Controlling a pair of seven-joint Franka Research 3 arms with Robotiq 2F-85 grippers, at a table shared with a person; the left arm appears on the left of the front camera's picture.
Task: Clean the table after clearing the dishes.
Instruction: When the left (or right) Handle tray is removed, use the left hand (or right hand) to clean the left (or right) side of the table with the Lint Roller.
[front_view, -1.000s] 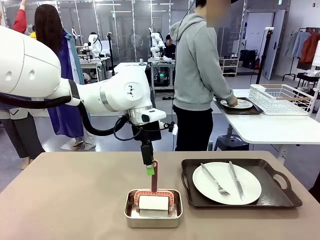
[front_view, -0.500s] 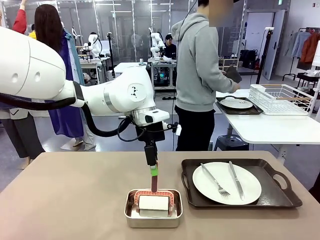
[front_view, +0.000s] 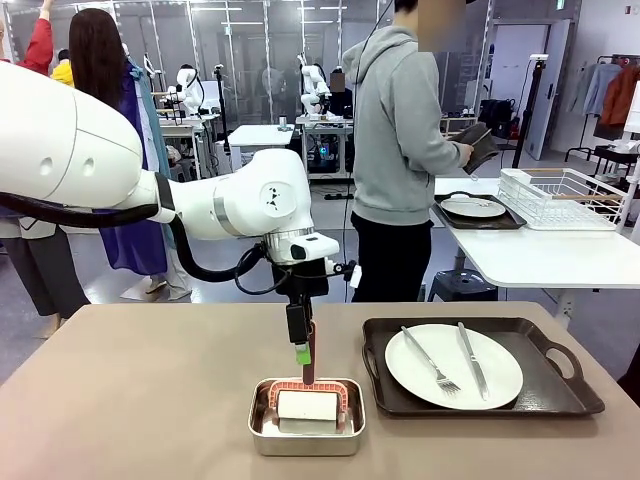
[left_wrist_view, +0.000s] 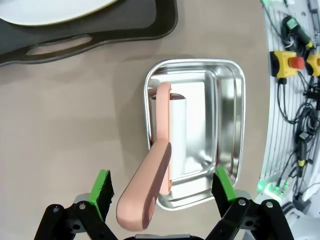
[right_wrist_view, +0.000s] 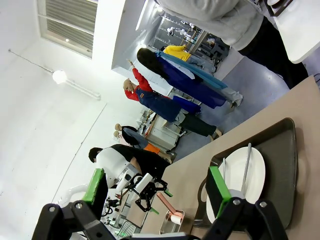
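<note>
- Our left pincer (front_view: 304, 351) hangs with jaws apart, straddling the pink roller handle (left_wrist_view: 148, 195) that leans up out of the steel pan (left_wrist_view: 240, 100) on the table (front_view: 150, 400).
- To grasp well, we should sink slightly, centre the handle between the pads (left_wrist_view: 102, 186), then close squarely so it cannot twist.
- Our right pincer (right_wrist_view: 156, 187) is aloft, apart and empty.
- One plate (front_view: 500, 385) sits on its tray (front_view: 572, 392) right of the pan, and a second plate (front_view: 473, 209) lies on the white table (front_view: 540, 255) beside the person (front_view: 400, 130).
- We can read no brand, label or writing.
</note>
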